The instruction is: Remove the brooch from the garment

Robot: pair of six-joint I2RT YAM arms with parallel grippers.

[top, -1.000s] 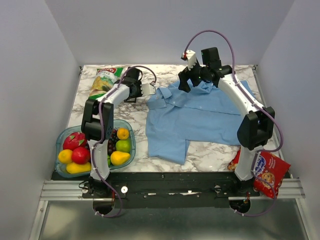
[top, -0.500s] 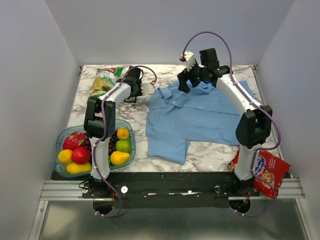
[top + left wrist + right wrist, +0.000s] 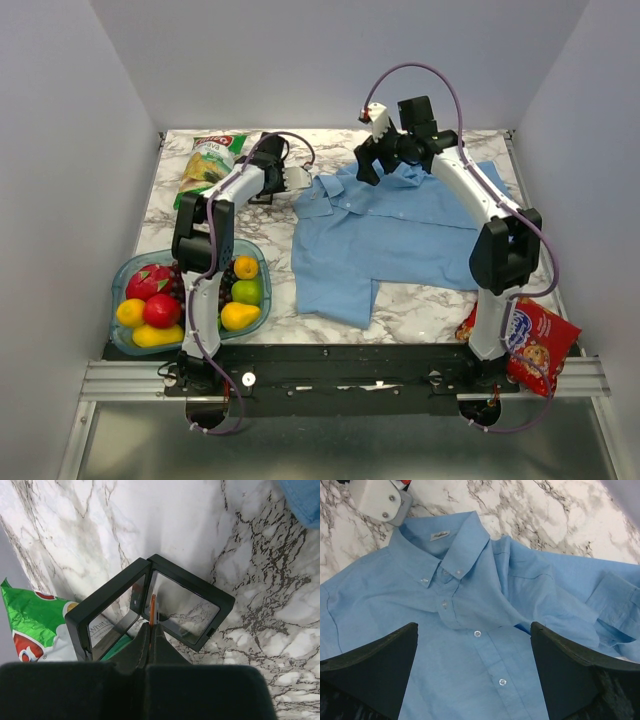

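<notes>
The garment is a light blue collared shirt lying flat on the marble table, buttons up. My left gripper is off its left sleeve. It is shut on a thin orange piece, the brooch seen edge-on, just above an open black hinged display case on the table. My right gripper hovers over the collar and top buttons, wide open, holding nothing and apart from the cloth.
A green snack bag lies at the back left, close behind the case. A fruit bowl sits front left. A red cookie bag hangs at the front right edge.
The right arm's wrist has drifted slightly left over the collar, and the left arm has shifted a little. Neither gripper has changed its state.
</notes>
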